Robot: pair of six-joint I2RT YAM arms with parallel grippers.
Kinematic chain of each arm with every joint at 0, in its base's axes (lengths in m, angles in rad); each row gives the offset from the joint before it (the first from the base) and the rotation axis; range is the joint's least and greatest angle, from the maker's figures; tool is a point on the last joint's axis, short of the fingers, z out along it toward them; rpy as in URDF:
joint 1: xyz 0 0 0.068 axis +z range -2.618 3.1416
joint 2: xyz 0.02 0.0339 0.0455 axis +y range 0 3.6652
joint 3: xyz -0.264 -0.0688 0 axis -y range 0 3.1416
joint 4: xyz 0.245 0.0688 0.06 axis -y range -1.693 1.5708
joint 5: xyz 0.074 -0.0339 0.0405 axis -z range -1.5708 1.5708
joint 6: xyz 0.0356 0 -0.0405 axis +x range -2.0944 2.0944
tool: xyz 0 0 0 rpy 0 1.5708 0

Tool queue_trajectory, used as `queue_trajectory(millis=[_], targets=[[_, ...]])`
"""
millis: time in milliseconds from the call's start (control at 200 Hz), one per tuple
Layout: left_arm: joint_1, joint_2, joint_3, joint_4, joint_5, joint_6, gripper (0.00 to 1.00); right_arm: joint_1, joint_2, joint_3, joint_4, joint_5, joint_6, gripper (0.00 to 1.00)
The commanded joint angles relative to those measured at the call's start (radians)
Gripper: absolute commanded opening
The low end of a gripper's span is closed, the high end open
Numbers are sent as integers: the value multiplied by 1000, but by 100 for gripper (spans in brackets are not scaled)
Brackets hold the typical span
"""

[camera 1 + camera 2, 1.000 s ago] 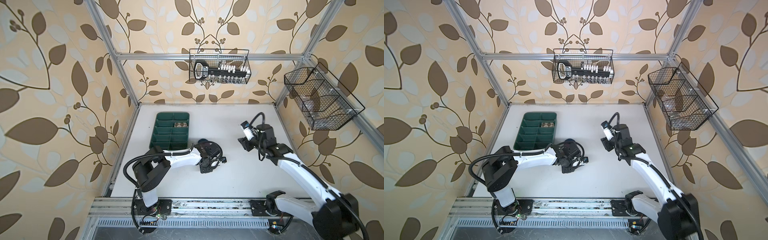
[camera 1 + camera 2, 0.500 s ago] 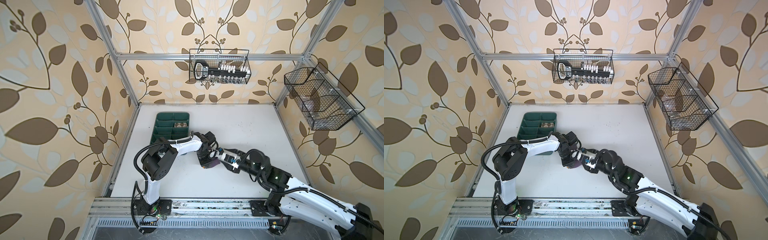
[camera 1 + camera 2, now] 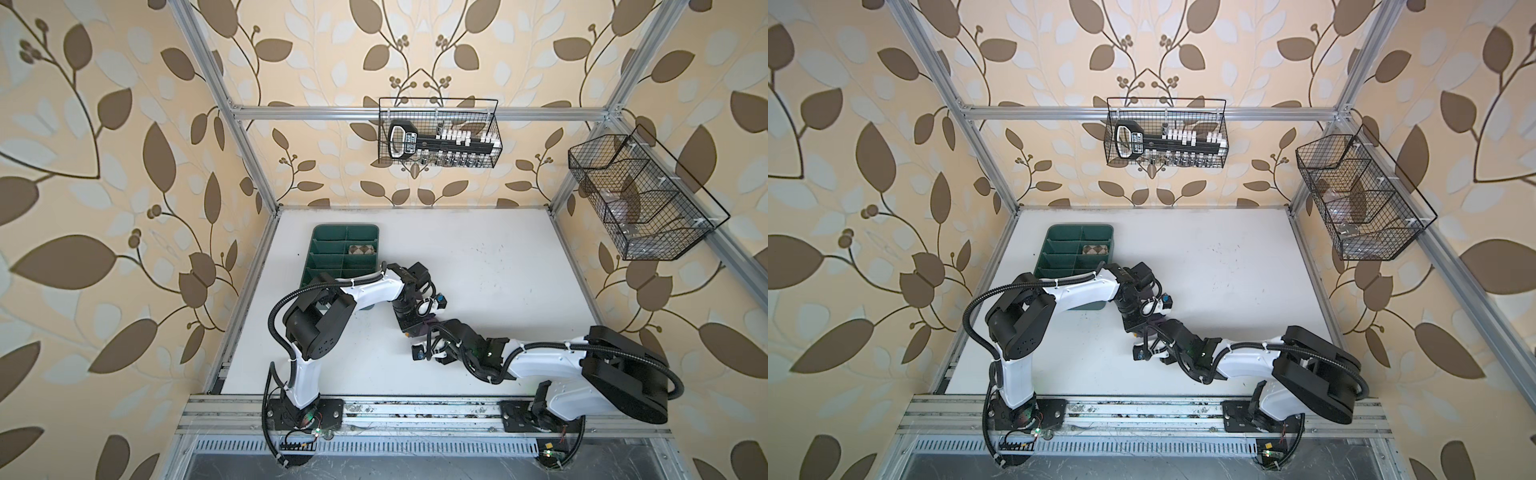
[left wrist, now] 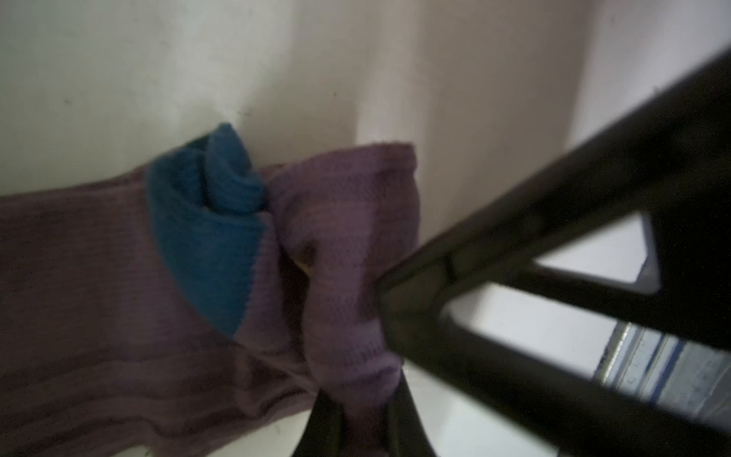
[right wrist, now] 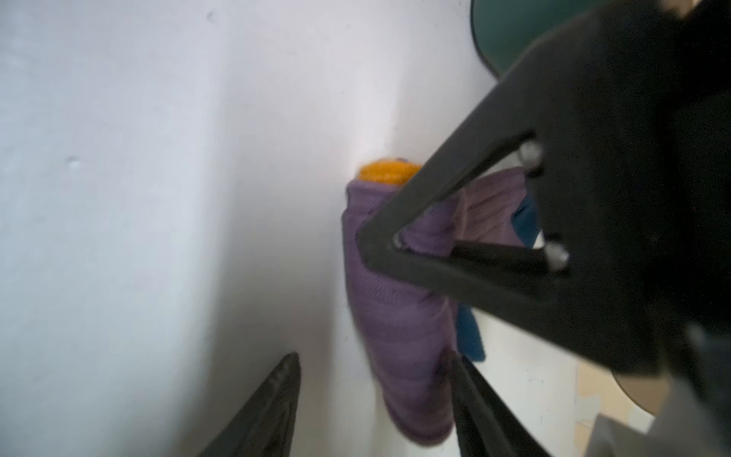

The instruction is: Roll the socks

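The purple sock (image 4: pixel 348 221) with its dark blue patch (image 4: pixel 205 237) lies bunched on the white table, mid-table in both top views (image 3: pixel 424 329) (image 3: pixel 1157 322). My left gripper (image 4: pixel 356 431) is shut on a fold of it. In the right wrist view the purple sock (image 5: pixel 395 316) shows its orange cuff (image 5: pixel 389 172). My right gripper (image 5: pixel 372 356) is open; one finger touches the sock's side, the other stands clear on bare table. The two grippers meet over the sock (image 3: pixel 413 328) (image 3: pixel 433 332). The tan argyle sock (image 3: pixel 361 249) (image 3: pixel 1095 249) sits rolled in a compartment of the green tray (image 3: pixel 328 249).
The green tray (image 3: pixel 1059 249) lies at the table's back left, close behind the left arm. Two wire baskets hang on the walls, one at the back (image 3: pixel 440 137) and one on the right (image 3: pixel 640 199). The metal frame rail (image 3: pixel 415 411) runs along the front edge.
My right arm has swung from the right side of the table to the middle, beside the left gripper and the purple sock. The left gripper shifted slightly and stayed shut on the sock.
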Motion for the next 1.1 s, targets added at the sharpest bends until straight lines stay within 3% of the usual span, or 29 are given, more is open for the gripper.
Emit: queue_trajectory(millis=[0, 145, 315, 425, 530, 625, 715, 830, 940, 955, 970, 980, 1040, 1095], targets=[[7, 39, -4, -81, 4, -4, 6, -6, 56, 45, 125, -2, -49, 60], [8, 42, -1, -83, 6, -7, 6, -21, 122, 73, 127, -20, -72, 55], [8, 26, -7, -68, -6, -15, 8, -22, 170, 117, 6, -29, -55, 25], [8, -9, -9, -57, -28, -31, 18, -24, 161, 151, -155, -71, -7, 15], [8, -74, -18, -41, -41, -53, 35, -31, 138, 174, -307, -104, 54, 7], [8, -147, -25, -34, -54, -73, 48, -35, 116, 211, -473, -143, 124, 3], [8, -220, -35, -36, -97, -106, 53, -25, 100, 244, -610, -167, 196, 2], [8, -336, -79, -2, -245, -175, 55, -8, 99, 306, -762, -211, 276, 2], [10, -484, -150, 73, -529, -256, 61, -11, 101, 348, -853, -294, 322, 2], [10, -520, -162, 85, -565, -259, 68, -13, 101, 353, -863, -308, 323, 2], [10, -550, -174, 98, -600, -261, 91, -15, 101, 356, -871, -319, 323, 2], [10, -568, -180, 107, -623, -261, 97, -16, 102, 358, -876, -327, 324, 3], [11, -680, -228, 160, -724, -264, 99, -26, 109, 369, -898, -374, 326, 3], [13, -789, -275, 212, -727, -230, 99, -40, 126, 385, -923, -422, 319, 3]])
